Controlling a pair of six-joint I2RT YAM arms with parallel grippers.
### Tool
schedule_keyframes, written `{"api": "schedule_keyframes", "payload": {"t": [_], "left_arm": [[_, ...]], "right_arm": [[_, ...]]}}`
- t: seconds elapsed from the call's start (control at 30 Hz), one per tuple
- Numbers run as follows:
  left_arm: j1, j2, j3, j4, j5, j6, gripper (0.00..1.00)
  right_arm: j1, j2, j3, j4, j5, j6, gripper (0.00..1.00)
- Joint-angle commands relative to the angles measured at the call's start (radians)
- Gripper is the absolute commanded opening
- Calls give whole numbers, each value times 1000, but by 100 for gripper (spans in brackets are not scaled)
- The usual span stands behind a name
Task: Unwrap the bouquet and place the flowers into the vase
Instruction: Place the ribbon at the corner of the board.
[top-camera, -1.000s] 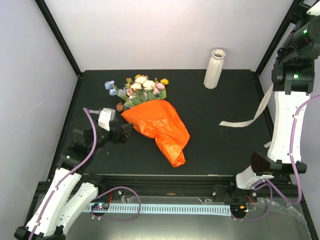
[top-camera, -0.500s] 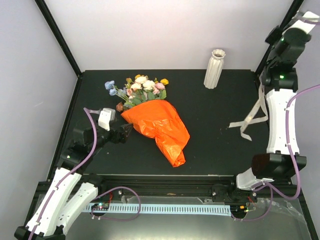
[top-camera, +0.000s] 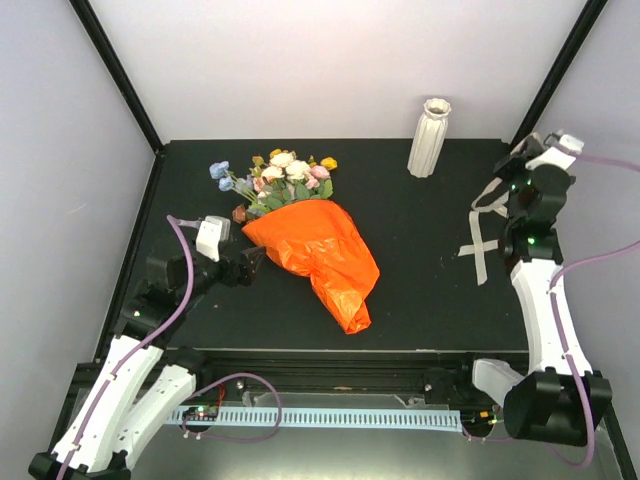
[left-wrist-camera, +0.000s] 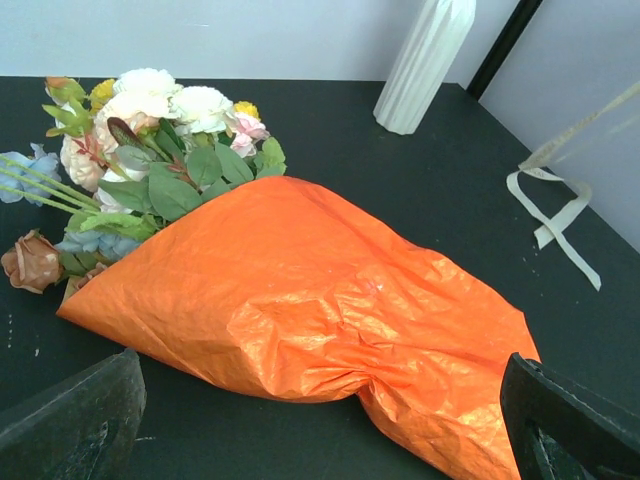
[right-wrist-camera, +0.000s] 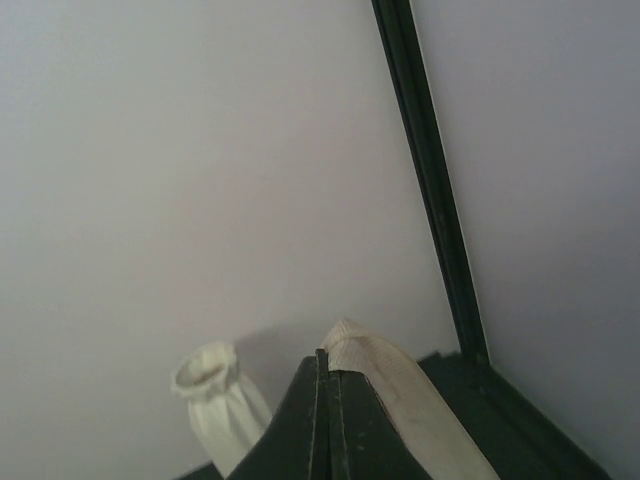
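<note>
The bouquet (top-camera: 318, 252) lies on the black table in its orange paper (left-wrist-camera: 300, 300), narrow end toward the front. The flowers (top-camera: 283, 176) spill out of the wide end at the back left (left-wrist-camera: 165, 120). My left gripper (top-camera: 250, 264) is open just left of the paper, with its two fingers wide apart. The white ribbed vase (top-camera: 430, 138) stands upright at the back right (right-wrist-camera: 220, 405). My right gripper (top-camera: 499, 188) is shut on the cream ribbon (right-wrist-camera: 400, 390), which trails down onto the table (top-camera: 478, 248).
Black frame posts (top-camera: 545, 85) rise at the back corners, one close beside my right gripper. The ribbon's loose loops (left-wrist-camera: 555, 215) lie on the table right of the bouquet and in front of the vase.
My right arm has come down from high at the right corner toward the table, carrying the ribbon, which now folds onto the surface. The left arm and bouquet have not moved.
</note>
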Motion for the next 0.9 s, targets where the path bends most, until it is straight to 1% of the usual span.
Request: {"api": "schedule_keyframes", "payload": {"t": [0.0, 0.1, 0.27, 0.4, 0.53, 0.63, 0.77, 0.87], "left_arm": [[-5, 2, 3, -14, -13, 16, 99], [-5, 2, 5, -15, -13, 16, 99], [-5, 0, 4, -16, -18, 16, 99], [-5, -5, 3, -18, -26, 17, 99], [-5, -5, 4, -19, -27, 17, 99], [-5, -4, 4, -20, -30, 16, 99], [-5, -2, 4, -19, -32, 17, 99], [-5, 1, 5, -21, -36, 18, 99]], "right_arm": [[-3, -34, -132, 39, 16, 71, 1], [-4, -37, -216, 9, 63, 111, 1], [-31, -6, -325, 5, 66, 212, 1], [-91, 75, -339, -64, 60, 324, 1], [-151, 173, -321, -125, 55, 399, 1], [-160, 215, -266, -206, 80, 410, 11], [-160, 230, -211, -277, 64, 395, 32], [-160, 210, -195, -303, 27, 381, 43]]}}
